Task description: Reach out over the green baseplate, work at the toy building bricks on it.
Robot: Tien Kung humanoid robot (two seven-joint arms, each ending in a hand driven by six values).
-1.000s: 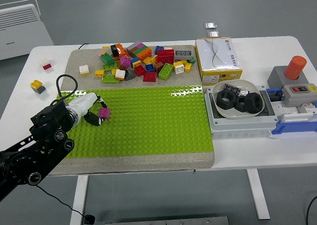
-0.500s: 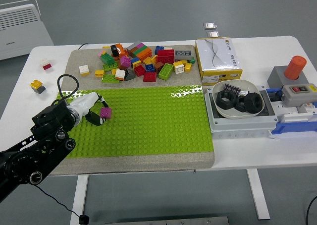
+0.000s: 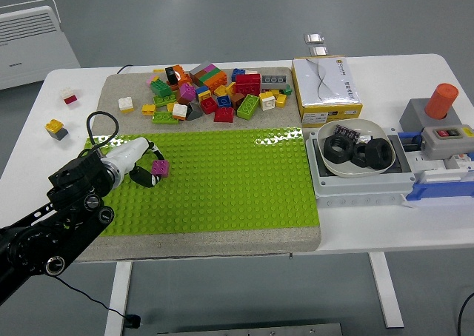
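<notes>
The magenta brick (image 3: 160,168) sits low over the left part of the green baseplate (image 3: 222,180), pinched at the tips of the left hand (image 3: 141,166), whose dark fingers (image 3: 145,176) curl around it from the near-left side; whether it is already seated on the studs cannot be told. This looks like the placing step: the next move likely calls for lining the brick up with the studs and pressing straight down before letting go. The baseplate around it is bare, so nothing blocks the press. Beyond the plate's far edge lies a pile of loose bricks (image 3: 215,93) on the grey mat (image 3: 118,88). To the right stand a yellow box (image 3: 326,88) and a bowl of black nuts (image 3: 355,152), close together. 2 small brick stacks (image 3: 56,128) rest on the table (image 3: 385,62) at the far left.
</notes>
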